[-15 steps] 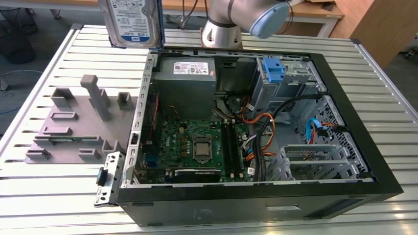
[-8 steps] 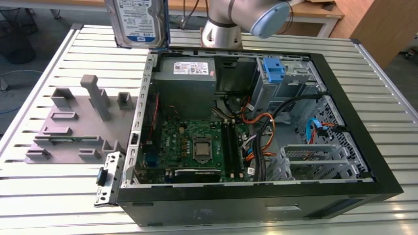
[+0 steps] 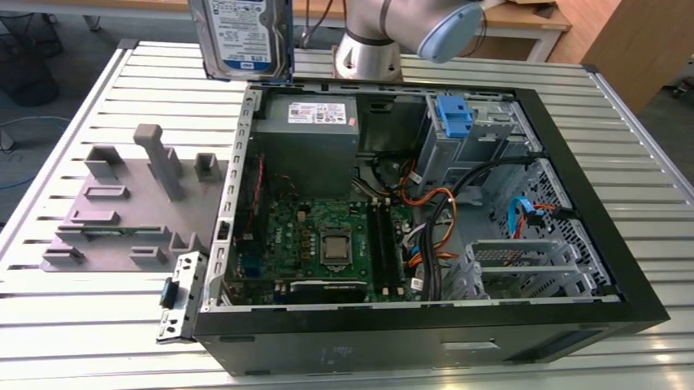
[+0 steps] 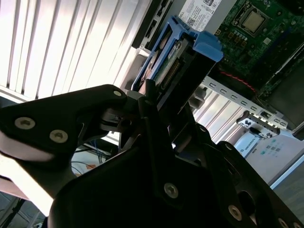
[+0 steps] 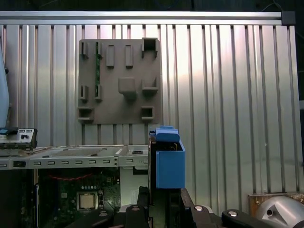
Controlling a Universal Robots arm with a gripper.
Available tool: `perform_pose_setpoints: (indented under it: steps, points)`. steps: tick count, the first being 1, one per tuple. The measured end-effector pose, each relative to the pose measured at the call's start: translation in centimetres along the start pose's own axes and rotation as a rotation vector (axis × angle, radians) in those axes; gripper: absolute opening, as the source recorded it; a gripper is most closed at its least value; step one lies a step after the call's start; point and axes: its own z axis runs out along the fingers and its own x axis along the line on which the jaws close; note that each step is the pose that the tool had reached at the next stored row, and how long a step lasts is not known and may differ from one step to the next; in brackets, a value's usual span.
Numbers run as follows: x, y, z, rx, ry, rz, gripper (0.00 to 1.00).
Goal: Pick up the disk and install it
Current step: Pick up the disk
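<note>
We see the claw [image 4: 151, 102] clamped shut on the disk [image 4: 164, 61], whose blue-framed end sticks out from between its fingers. In the exterior view the disk [image 3: 240, 36] hangs upright in the air above the bench [image 3: 97, 317], beside the open computer case [image 3: 434, 349], near its power supply [image 3: 309, 134].

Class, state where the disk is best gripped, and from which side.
At one short end, coming in along its length. The disk is a thin, flat slab, held upright, and the gripper clamps it that way, leaving the far end free.
</note>
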Motion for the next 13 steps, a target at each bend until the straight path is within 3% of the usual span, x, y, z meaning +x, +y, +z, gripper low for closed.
perform_pose_setpoints:
  steps: [13]
  points:
    - [-0.12,-2.98,-0.12,0.0,0.0,0.0,0.35]
